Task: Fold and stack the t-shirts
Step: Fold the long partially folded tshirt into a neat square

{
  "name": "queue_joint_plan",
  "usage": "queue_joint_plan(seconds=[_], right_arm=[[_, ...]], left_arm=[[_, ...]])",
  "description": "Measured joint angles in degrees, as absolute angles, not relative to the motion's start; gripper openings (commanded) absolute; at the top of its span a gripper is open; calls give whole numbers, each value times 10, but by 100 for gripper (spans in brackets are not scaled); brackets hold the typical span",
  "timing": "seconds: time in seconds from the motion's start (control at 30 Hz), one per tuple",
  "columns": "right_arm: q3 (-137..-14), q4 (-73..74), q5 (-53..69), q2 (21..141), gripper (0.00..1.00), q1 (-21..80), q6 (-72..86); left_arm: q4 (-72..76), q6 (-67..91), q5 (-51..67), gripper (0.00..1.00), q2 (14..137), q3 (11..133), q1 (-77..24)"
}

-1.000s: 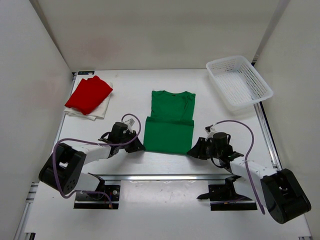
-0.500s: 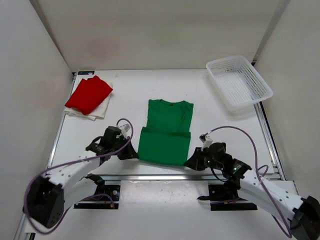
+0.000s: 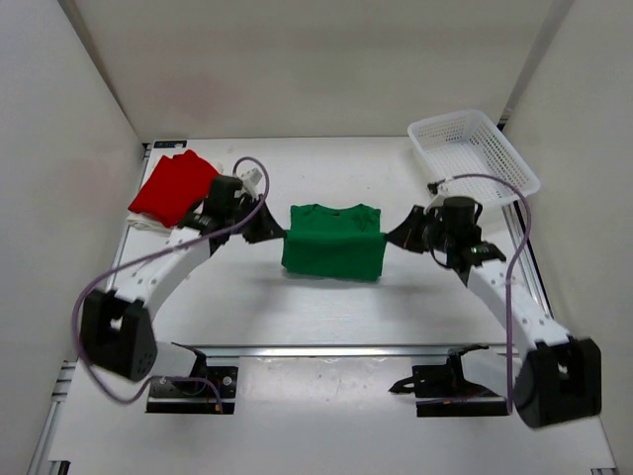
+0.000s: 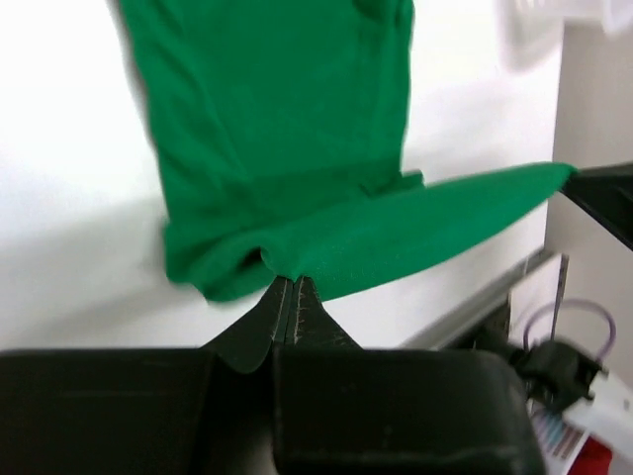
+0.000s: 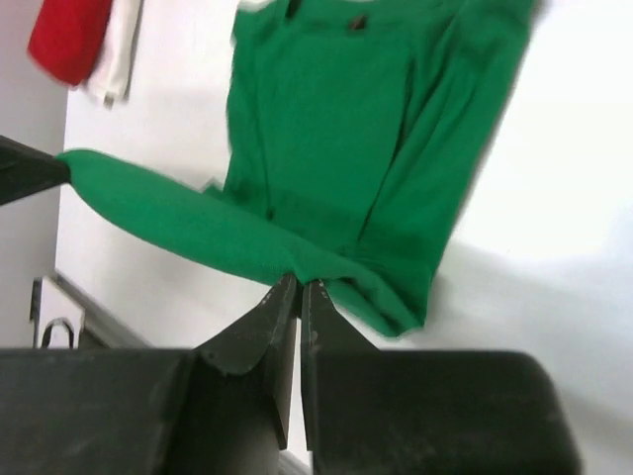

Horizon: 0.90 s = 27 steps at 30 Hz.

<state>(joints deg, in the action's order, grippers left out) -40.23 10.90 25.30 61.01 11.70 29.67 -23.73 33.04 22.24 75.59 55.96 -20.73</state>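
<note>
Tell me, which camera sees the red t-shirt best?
The top camera. It shows nearly all of the folded red t-shirt, lying at the far left. The right wrist camera catches only a blurry piece of it in its top left corner. The left wrist camera shows just a tiny red sliver at its bottom right corner.

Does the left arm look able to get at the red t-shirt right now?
Probably not yet: the left gripper is shut on the green t-shirt. The red t-shirt lies close beside it with nothing between, so once it lets go, likely yes.
</note>
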Motion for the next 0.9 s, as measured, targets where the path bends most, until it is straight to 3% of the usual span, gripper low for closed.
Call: queue_joint_plan(seconds=[0.17,0.3,0.33,0.43,0.53,0.6,0.67,0.77,0.9], right_arm=[[-543,90,296,805,0,67,258],[-667,83,322,949,0,47,239],[-700,82,327,985,0,45,237],[-801,88,342,1087,13,45,233],[-900,107,343,1174,33,44,229],[-929,111,342,1202,45,44,229],[-926,117,339,1202,53,44,231],[-881,100,329,1164,54,48,234],[-734,32,323,1043,55,59,257]], left_arm=[[-216,335,217,0,953,711,-187],[-193,348,208,1,1042,772,-164],[-192,352,206,4,1060,786,-157],[-183,365,203,20,1126,846,-140],[-157,386,202,56,1175,872,-124],[-152,398,202,68,1189,872,-112],[-149,401,200,73,1195,872,-104],[-138,396,192,77,1185,861,-97],[-89,390,198,82,1133,766,-109]])
